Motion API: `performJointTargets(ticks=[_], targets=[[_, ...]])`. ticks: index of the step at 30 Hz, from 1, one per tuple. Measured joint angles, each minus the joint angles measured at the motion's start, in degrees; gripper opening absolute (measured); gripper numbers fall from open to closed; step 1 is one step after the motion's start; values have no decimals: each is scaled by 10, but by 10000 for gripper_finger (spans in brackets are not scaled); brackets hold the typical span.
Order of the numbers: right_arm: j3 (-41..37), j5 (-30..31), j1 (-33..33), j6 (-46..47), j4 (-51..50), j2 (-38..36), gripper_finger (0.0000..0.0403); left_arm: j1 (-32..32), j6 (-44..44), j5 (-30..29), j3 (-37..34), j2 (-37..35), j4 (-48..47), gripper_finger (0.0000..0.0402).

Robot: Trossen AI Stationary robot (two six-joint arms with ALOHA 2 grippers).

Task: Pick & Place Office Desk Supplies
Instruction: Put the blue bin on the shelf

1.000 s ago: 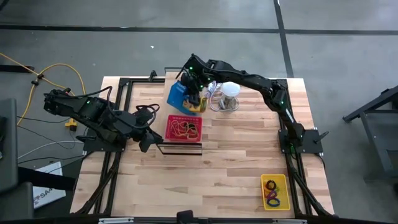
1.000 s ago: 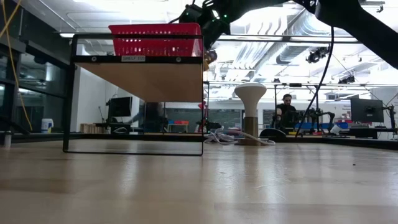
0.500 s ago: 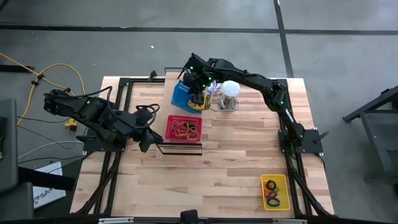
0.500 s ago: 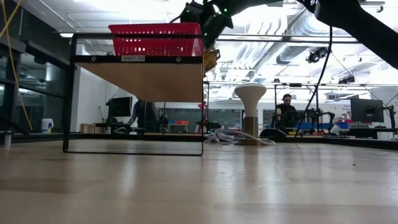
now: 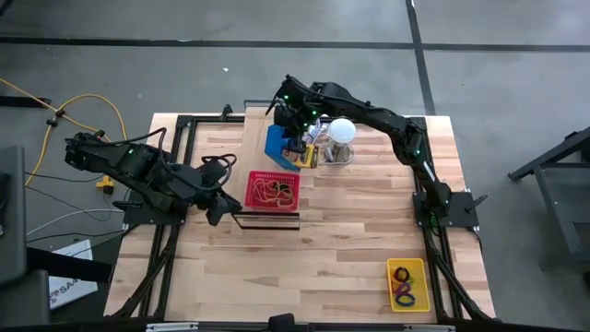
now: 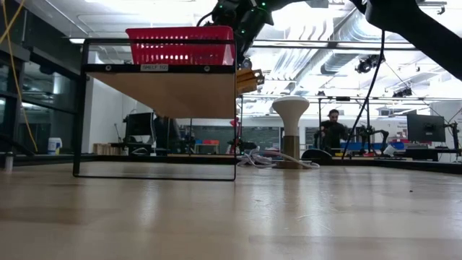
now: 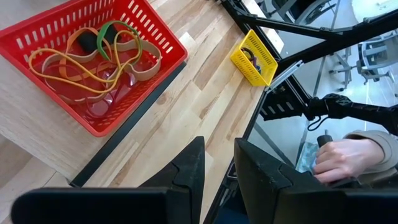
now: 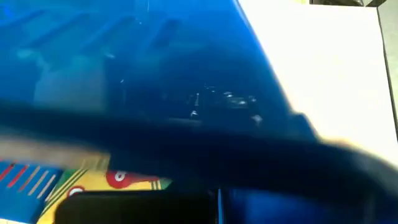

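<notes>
High view, right claw (image 5: 301, 148) shut on rim of blue bin beside yellow-orange pack (image 5: 308, 156)

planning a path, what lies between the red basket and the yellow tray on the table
In the high view, only bare wooden table lies between the red basket and the yellow tray.

On a raised shelf over the wooden table (image 5: 313, 249), a red basket (image 5: 273, 190) holding rubber bands (image 5: 275, 192) sits near the middle. Behind it the right gripper (image 5: 300, 140) is down at a blue bin (image 5: 279, 146), with yellow packs (image 5: 309, 157) just beside a white ball (image 5: 342, 132). The left gripper (image 5: 218, 208) waits left of the basket. A yellow tray (image 5: 407, 284) of coloured loops (image 5: 404, 285) lies at the near right corner.
</notes>
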Motion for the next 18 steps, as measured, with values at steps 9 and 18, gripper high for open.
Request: performJointTargets(ticks=[9, 18], targets=[[0, 0, 0, -4, 2, 0, 2, 0, 0, 0, 0, 0, 0, 84], [0, -1, 0, -10, 2, 0, 2, 0, 0, 0, 0, 0, 0, 84]])
